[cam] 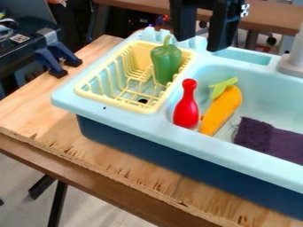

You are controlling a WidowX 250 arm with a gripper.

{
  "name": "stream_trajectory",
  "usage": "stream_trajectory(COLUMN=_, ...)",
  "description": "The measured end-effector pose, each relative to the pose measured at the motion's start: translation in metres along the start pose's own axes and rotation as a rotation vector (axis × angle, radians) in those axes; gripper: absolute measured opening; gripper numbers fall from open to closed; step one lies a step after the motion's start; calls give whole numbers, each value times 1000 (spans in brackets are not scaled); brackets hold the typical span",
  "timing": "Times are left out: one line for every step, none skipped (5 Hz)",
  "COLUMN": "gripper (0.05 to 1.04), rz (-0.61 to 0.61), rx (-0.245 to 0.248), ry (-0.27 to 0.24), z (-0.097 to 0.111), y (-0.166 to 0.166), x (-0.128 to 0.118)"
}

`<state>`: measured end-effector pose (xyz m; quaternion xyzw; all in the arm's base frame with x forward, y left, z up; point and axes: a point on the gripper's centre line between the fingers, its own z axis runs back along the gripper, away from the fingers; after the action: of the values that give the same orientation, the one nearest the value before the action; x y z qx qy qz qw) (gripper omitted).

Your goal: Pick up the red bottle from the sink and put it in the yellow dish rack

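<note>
Green pepper (166, 62): glossy, plump, tapering downward
Stem (167, 40): green, pointing up
Pose: nearly upright, from where I'm standing
Spot: in the yellow dish rack (111, 101), by its sink-side wall

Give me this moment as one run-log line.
gripper: open, empty, near far side of sink | yellow rack: green pepper | basin: red pin, carrot, purple cloth

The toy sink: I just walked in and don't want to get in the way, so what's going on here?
Nothing is being held right now. The black gripper hangs over the back of the toy sink, its fingers apart. A green pepper sits in the yellow rack, while a red pin, an orange carrot with a green top and a dark purple cloth are in the basin.
</note>
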<state>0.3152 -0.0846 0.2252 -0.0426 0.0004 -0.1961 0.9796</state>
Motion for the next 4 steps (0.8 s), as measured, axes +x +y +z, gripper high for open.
stream_trajectory(gripper=1006, rz=0, rx=-4, ry=43, z=-13, y=0, x=0)
stream_trajectory(gripper=1006, rz=-61, rx=94, ry=94, z=-31, y=-7, x=-11)
stream_trajectory(gripper=1006, rz=-73, rx=120, ry=72, z=-31, y=-18, x=-22)
stream_trajectory(gripper=1006, rz=-90, rx=114, ry=42, z=-32, y=-13, x=-27)
